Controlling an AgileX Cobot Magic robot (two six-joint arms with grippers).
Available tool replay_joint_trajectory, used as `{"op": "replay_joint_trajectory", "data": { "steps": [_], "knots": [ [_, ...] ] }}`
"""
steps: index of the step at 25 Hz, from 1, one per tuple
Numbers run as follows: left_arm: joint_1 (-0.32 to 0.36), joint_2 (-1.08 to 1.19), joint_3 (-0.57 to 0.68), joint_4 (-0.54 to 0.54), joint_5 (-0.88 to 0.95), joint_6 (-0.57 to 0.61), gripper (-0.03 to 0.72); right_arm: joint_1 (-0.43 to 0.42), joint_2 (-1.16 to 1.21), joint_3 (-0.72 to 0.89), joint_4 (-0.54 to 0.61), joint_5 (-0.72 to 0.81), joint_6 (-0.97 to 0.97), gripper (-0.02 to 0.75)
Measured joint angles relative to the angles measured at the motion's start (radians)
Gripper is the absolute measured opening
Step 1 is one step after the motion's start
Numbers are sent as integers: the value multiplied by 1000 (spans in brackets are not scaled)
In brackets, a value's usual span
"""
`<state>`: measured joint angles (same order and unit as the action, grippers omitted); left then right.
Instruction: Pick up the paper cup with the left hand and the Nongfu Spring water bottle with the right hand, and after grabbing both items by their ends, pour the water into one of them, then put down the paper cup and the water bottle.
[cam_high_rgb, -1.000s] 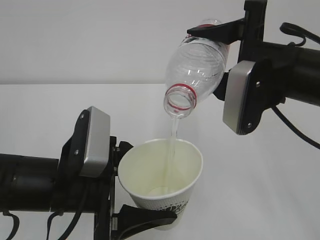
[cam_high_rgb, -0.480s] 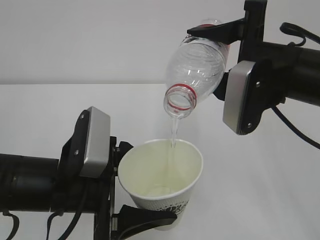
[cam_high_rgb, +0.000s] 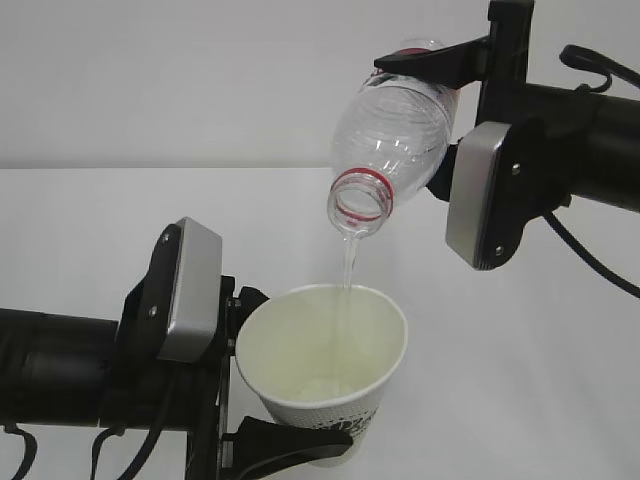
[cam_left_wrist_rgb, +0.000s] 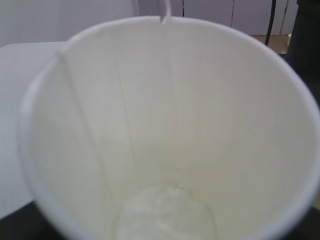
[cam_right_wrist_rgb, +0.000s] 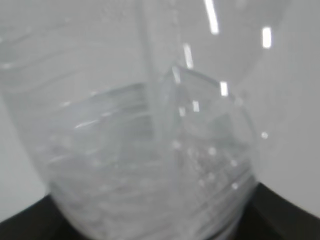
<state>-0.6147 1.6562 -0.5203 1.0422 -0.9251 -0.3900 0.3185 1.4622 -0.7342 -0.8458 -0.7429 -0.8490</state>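
Note:
The white paper cup stands upright above the table with my left gripper shut on its lower part, black fingers on either side. Above it the clear Nongfu Spring water bottle is tipped mouth-down, red neck ring lowest, with my right gripper shut on its rear end. A thin stream of water falls from the mouth into the cup. In the left wrist view the cup's inside fills the frame, with a little water at its bottom. The bottle's ribbed wall fills the right wrist view.
The white table stretches behind and below both arms, against a plain pale wall. Black cables hang from the right arm. Dark furniture shows at the left wrist view's far right edge.
The cup and my left gripper have sunk slightly. The bottle keeps its tilt and the stream keeps running into the cup.

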Motion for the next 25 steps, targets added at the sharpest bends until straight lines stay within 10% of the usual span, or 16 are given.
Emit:
{"op": "replay_joint_trajectory", "data": {
  "steps": [25],
  "knots": [
    [0,0,0,2,0,0,570,0,0,0,0,0,-16,480]
  ]
}}
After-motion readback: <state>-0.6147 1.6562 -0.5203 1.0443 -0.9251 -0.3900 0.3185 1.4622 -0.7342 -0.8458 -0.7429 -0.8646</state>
